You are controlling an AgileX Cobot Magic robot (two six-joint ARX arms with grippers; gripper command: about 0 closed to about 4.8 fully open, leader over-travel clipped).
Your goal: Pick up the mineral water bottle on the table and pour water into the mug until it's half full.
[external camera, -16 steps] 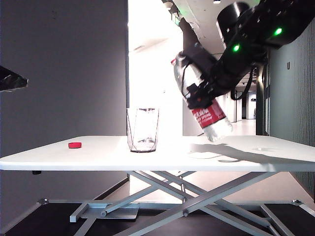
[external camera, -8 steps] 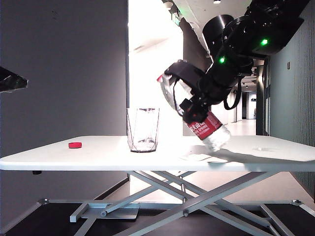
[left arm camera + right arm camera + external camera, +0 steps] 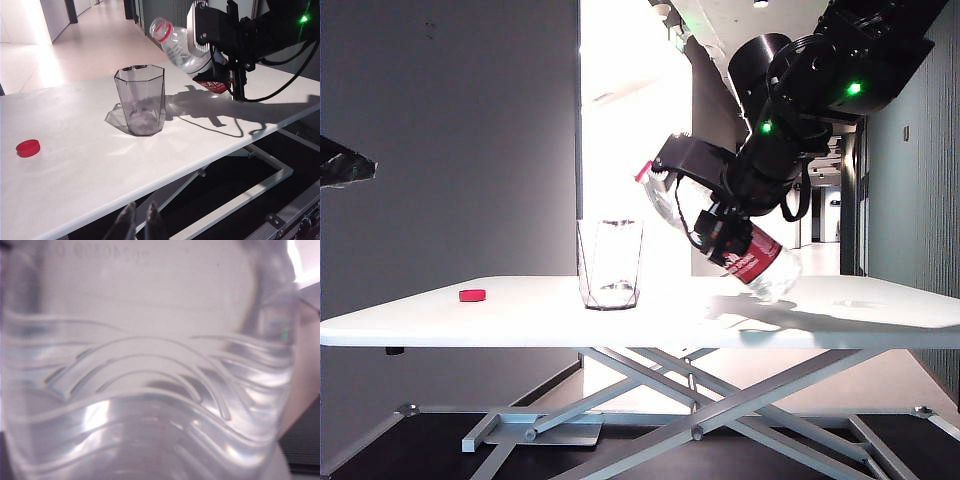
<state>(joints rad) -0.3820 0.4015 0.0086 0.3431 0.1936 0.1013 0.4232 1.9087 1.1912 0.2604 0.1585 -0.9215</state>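
Exterior view, read from the left: the left gripper (image 3: pixel 139 226) is parked above table height off the table (image 3: pixel 440 325) edge, out of the working area; its fingers are seen nearly touching, with nothing between them. A red cap (image 3: pixel 472 295) lies near the left end, well apart from everything, so the bottle is taken to be uncapped. The mug (image 3: pixel 611 263) stands upright near the middle, well back from the front edge, with bare top all round. Little if any water can be made out in it. To its right the bottle (image 3: pixel 752 255) is clamped round its middle by the right gripper (image 3: pixel 720 215) and held tilted, neck raised toward the mug, base low over the table. The mouth is not yet above the rim; open room is left for it to be carried across.
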